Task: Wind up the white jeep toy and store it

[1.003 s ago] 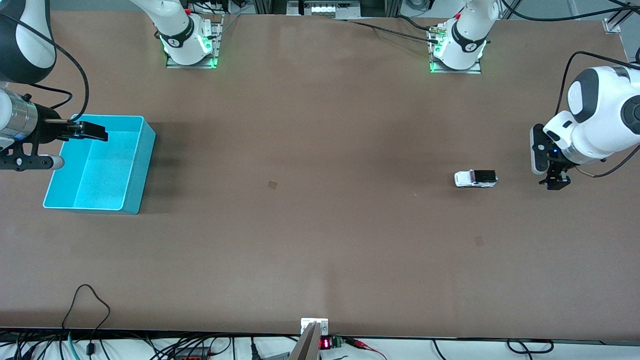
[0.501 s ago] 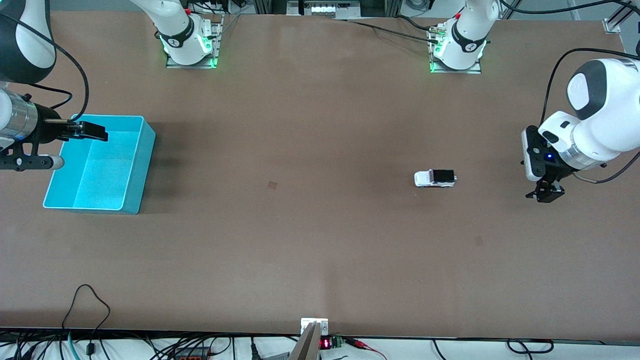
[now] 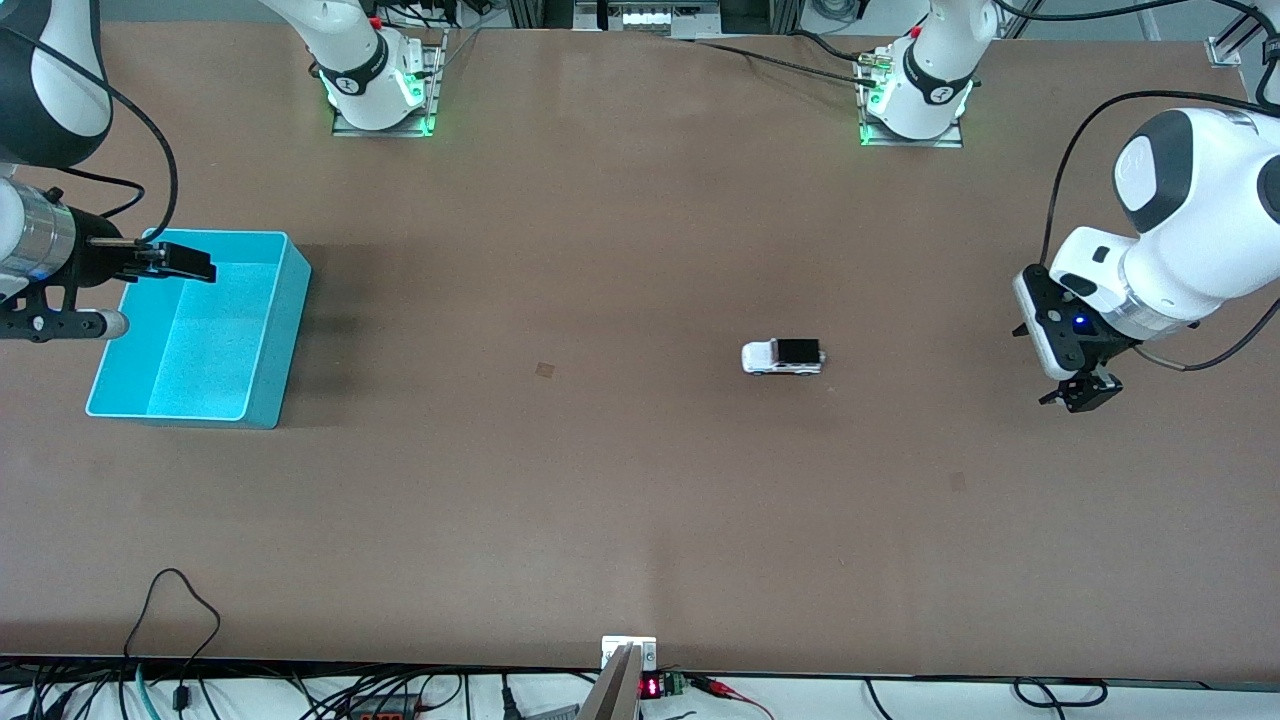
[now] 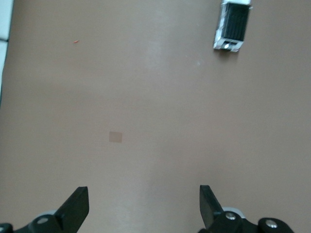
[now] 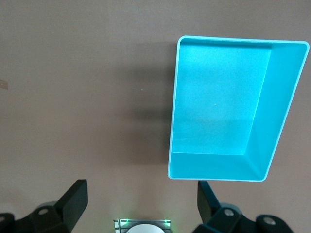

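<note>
White jeep toy (image 3: 783, 357) sits alone on the bare table (image 3: 640, 500), wheels down, well apart from both grippers. Its long axis runs along the line between the two arm ends, with the white hood pointing toward the teal bin (image 3: 275, 330) and the black ribbed roof at the end nearer the left arm.

Left gripper (image 3: 1078, 393) hovers high over the table toward the left arm's end from the jeep, fingers spread and empty. In the left wrist view the jeep (image 4: 233, 25) shows ahead of the spread fingers (image 4: 76, 206), off the gripper's centre line.

Right gripper (image 3: 185, 264) hangs over the bin's rim, also spread and empty; this arm waits.

Judgement: the left arm is far nearer the jeep. The bin (image 5: 221, 107) holds nothing, so storing is not yet done.
</note>
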{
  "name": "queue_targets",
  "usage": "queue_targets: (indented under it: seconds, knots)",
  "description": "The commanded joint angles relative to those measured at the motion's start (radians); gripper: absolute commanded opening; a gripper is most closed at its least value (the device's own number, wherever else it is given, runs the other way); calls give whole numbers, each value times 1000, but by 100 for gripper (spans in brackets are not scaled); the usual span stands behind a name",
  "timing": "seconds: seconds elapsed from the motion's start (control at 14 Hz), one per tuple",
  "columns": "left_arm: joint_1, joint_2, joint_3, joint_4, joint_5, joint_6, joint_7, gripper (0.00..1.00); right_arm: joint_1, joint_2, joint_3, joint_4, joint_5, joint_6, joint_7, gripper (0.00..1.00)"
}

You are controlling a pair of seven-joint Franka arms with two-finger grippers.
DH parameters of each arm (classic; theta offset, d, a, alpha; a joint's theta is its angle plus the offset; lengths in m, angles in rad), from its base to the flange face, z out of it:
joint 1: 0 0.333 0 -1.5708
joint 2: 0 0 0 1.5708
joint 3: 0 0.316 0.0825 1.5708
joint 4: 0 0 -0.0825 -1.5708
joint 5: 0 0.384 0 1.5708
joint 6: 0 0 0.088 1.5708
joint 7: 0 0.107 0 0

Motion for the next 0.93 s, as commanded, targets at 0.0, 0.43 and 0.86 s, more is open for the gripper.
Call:
queue_targets:
  seconds: [0.0, 0.43, 0.86]
  knots:
    - [-12, 16, 4, 76, -41, -84, -228, 100, -6, 1, 2, 17, 8, -20, -14, 100]
    - [-14, 15, 4, 84, -43, -104, -739, 100, -6, 1, 2, 17, 8, -20, -14, 100]
    - [-14, -7, 13, 85, -52, -120, -1137, 100, -6, 1, 2, 15, 8, -20, -14, 100]
